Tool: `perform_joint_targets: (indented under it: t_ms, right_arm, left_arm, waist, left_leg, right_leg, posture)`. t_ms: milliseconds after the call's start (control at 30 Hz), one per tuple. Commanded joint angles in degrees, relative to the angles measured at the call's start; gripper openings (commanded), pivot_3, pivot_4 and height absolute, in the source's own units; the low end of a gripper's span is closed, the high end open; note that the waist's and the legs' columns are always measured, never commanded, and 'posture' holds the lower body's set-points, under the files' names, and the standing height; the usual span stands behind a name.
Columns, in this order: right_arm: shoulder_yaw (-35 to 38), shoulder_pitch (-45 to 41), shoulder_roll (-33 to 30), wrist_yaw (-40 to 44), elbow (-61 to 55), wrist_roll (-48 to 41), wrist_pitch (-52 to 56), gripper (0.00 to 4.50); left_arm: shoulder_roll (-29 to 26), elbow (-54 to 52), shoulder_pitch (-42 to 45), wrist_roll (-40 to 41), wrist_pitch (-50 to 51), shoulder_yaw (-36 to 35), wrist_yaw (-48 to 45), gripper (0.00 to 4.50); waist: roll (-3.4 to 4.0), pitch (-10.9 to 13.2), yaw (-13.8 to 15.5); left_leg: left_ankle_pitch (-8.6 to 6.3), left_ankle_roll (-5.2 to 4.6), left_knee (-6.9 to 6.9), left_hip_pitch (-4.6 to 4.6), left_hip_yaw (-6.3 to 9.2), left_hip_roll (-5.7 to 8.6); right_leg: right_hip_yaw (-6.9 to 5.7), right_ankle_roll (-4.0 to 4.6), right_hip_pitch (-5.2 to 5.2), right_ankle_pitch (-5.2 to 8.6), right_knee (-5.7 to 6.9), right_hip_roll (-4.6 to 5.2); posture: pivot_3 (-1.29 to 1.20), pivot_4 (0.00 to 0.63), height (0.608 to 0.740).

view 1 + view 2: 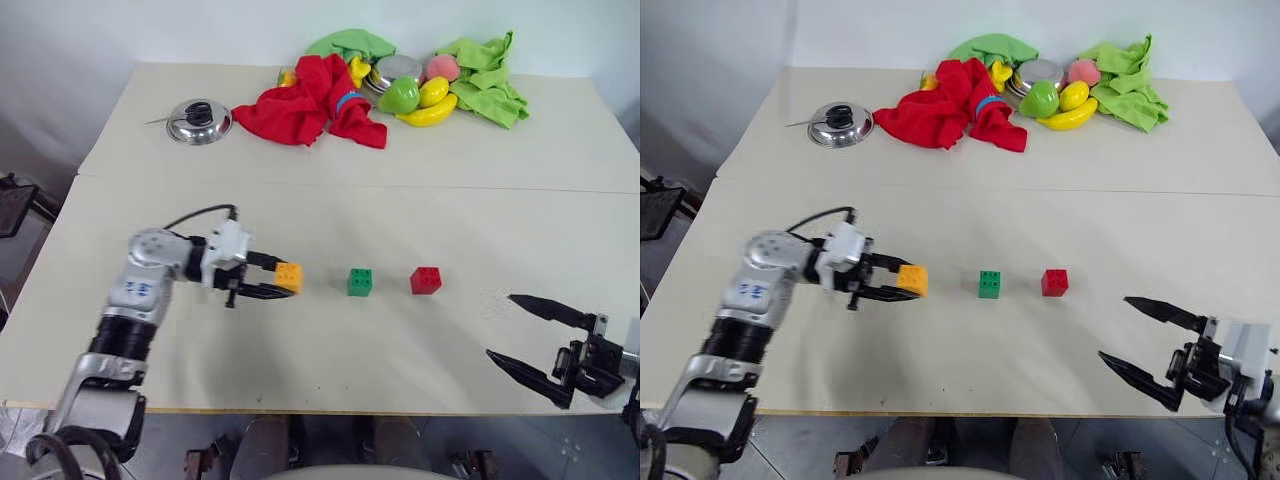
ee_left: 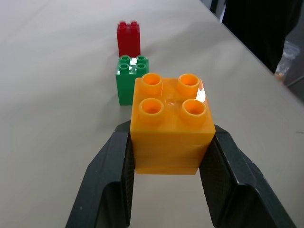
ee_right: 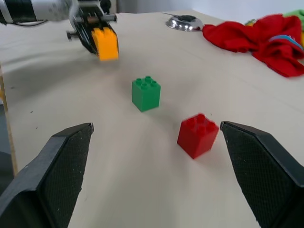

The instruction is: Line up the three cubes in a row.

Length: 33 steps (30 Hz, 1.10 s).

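Orange cube (image 2: 171,124) pinched between my left end effector (image 1: 272,277) pads, toward the table's near edge on its left half — green cube (image 1: 360,282) and red cube (image 1: 425,280) already stand in line beside it, apart. Right end effector (image 1: 535,338) spread wide, empty, near the near right corner. Risk: releasing the orange cube askew or nudging the green one — row breaks.

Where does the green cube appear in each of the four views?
Left eye view: green cube mid-table, between orange-yellow cube and red cube.
Right eye view: same spot.
Left wrist view: just behind the held orange-yellow cube.
Right wrist view: upper centre.
Shared landmark: the red cube, next to it in every view.
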State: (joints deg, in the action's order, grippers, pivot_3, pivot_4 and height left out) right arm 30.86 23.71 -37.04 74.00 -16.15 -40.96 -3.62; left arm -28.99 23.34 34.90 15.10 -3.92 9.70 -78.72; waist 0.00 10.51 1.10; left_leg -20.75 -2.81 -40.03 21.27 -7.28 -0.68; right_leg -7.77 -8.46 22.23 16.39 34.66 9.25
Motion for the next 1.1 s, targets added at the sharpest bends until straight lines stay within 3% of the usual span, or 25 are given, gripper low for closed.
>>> perform_joint_targets:
  t_ms: [33,267,600,900,1100]
  right_arm:
    - [1.1,1.4,1.3,-1.4,-4.3,-0.8,-1.0,4.50]
    - [0.5,2.4,1.8,-2.2,-5.6,-1.0,-0.4,4.50]
    - [-0.8,-0.1,0.6,-1.2,-3.7,-0.6,0.3,4.50]
    - [-2.9,-3.3,0.0,-0.1,-1.1,0.2,0.4,4.50]
    - [-1.1,-5.4,-3.3,3.8,3.4,-0.2,0.2,4.50]
  left_arm:
    - [0.6,5.8,2.1,-3.8,-5.1,-0.4,3.8,1.51]
    - [0.3,17.0,5.8,-4.8,-10.6,-1.4,1.3,1.51]
    - [1.0,23.1,8.7,-5.0,-13.4,-1.4,-2.8,1.51]
    - [-0.1,19.4,6.7,-3.7,-11.4,-3.4,-2.4,4.29]
    - [-6.8,12.5,1.6,2.1,-8.7,-10.1,-4.9,4.44]
  waist:
    - [-0.02,0.0,-0.3]
    - [-0.03,0.0,0.0]
    - [-0.03,0.0,0.0]
    - [-0.03,0.0,0.1]
    - [-0.03,0.0,-0.5]
  left_leg:
    - [0.00,0.00,0.00,0.03,-0.05,-0.04]
    - [0.00,-0.07,-0.03,0.03,-0.05,-0.16]
    - [0.00,-0.10,-0.03,0.03,-0.04,-0.15]
    - [0.01,-0.12,-0.04,0.07,-0.02,-0.13]
    - [0.01,-0.12,-0.03,0.08,-0.01,-0.17]
  right_leg:
    - [0.04,0.00,0.07,0.00,0.03,-0.01]
    - [0.10,-0.01,0.13,0.00,0.16,0.16]
    - [0.07,-0.01,0.13,-0.01,0.19,0.18]
    - [0.07,-0.01,0.15,-0.01,0.21,0.19]
    - [0.05,-0.01,0.18,-0.01,0.21,0.19]
  posture:
    - [0.00,0.150,0.740]
    - [0.00,0.150,0.740]
    - [0.00,0.150,0.740]
    - [0.00,0.150,0.740]
    - [0.00,0.150,0.740]
